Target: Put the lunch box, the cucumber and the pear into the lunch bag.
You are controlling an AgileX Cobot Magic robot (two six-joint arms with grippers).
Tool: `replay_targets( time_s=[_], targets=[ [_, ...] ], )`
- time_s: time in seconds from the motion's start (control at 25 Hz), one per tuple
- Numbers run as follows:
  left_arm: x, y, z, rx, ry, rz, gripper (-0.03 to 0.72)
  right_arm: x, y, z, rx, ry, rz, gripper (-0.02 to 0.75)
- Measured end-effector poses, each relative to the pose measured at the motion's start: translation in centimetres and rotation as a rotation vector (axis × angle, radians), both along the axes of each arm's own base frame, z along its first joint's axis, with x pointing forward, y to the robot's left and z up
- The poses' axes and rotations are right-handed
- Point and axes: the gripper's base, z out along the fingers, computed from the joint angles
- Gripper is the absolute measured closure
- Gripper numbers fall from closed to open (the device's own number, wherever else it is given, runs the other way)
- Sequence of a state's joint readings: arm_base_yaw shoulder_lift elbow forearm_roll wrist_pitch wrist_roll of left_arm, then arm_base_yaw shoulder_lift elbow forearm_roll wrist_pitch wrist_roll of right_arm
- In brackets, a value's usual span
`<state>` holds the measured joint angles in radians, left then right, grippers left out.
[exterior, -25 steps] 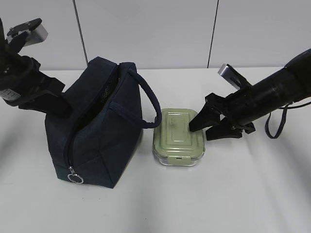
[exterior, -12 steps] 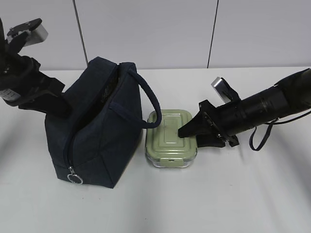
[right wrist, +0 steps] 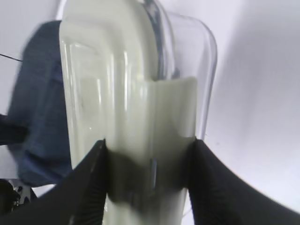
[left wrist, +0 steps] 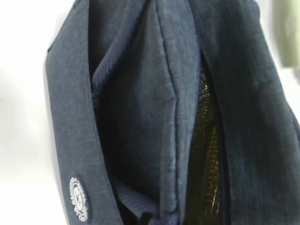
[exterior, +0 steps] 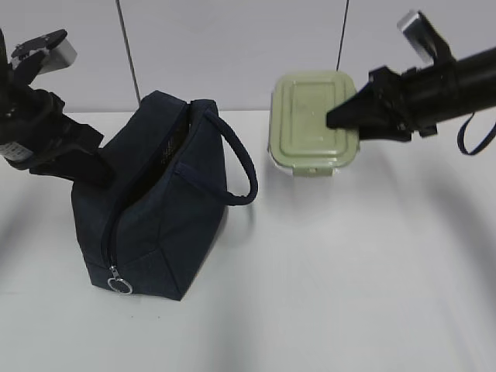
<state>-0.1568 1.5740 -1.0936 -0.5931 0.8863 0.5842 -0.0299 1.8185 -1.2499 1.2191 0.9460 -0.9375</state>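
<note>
The navy lunch bag stands on the left of the table with its top open and its handle looping right. My left gripper is at the bag's upper left edge, shut on the fabric. The left wrist view shows the bag from close above. My right gripper is shut on the green-lidded lunch box and holds it in the air, right of the bag and above it. In the right wrist view my right gripper clamps the lunch box from both sides. The cucumber and the pear are out of view.
The white table meets a pale panelled wall behind. The bag's silver ring pull hangs at its front lower corner. A black cable hangs from the right arm.
My right gripper closed on the lunch box, lifted it off the table and carried it up and slightly right. The left arm and the bag have not moved.
</note>
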Motion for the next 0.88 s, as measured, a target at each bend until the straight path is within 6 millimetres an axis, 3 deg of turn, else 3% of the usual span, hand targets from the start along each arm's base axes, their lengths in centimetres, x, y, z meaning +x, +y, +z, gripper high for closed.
replay_targets(
  time_s=[0.12, 0.2, 0.4, 0.48, 0.6, 0.72, 0.88],
  targets=[
    [0.0, 0.0, 0.0, 0.001, 0.0, 0.0, 0.684, -0.2, 2.6, 4.1, 0.027, -0.111, 0.074, 0.387],
    [0.0, 0.0, 0.0, 0.001, 0.0, 0.0, 0.684, -0.3, 5.5, 6.1, 0.035, -0.174, 0.136, 0.387],
    [0.0, 0.0, 0.0, 0.001, 0.001, -0.001, 0.684, -0.3, 12.5, 8.7, 0.052, -0.297, 0.241, 0.387],
    [0.0, 0.0, 0.0, 0.001, 0.001, -0.001, 0.684, 0.0, 14.8, 8.6, 0.067, -0.313, 0.273, 0.387],
    [0.0, 0.0, 0.0, 0.001, 0.001, -0.001, 0.684, 1.2, 16.7, 6.6, 0.058, -0.289, 0.277, 0.387],
    [0.0, 0.0, 0.0, 0.001, 0.001, -0.001, 0.684, 2.3, 16.9, 3.7, 0.006, -0.247, 0.269, 0.387],
    [0.0, 0.0, 0.0, 0.0, 0.0, 0.0, 0.684, 2.3, 16.1, 1.4, -0.186, -0.163, 0.3, 0.387]
  ],
)
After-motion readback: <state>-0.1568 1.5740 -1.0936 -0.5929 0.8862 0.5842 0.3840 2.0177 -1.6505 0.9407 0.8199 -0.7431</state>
